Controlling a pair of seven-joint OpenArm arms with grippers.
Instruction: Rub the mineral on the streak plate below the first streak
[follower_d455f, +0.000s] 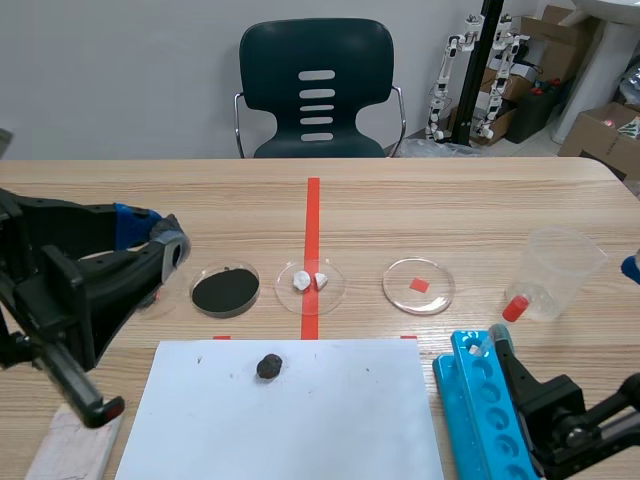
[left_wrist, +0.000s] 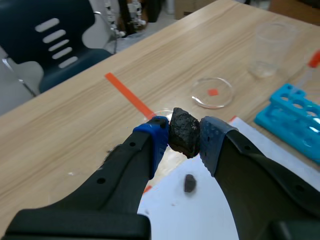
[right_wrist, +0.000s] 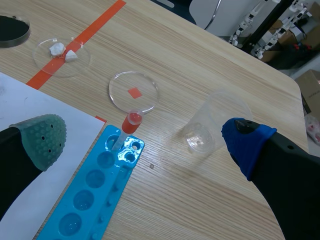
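The left hand is clamped on a dark rough mineral chunk, with its blue dotted pads pressed to the stone's two sides. It holds the stone up off the desk, near the far left corner of the white flat rectangular sheet of paper. A small dark lump lies on that sheet close to its far edge. Any first streak is too faint to pick out.

The stone looks hard, stiff and dense for its size. Its gritty faces should hold well against the soft pads, though the uneven shape may let it pivot under a sideways push. The hold across its broad middle suits the job, leaving a lower corner bare for rubbing. The plate looks thin and may slide.

The right hand has its pads wide apart, holding nothing, above the bright blue plastic tube rack
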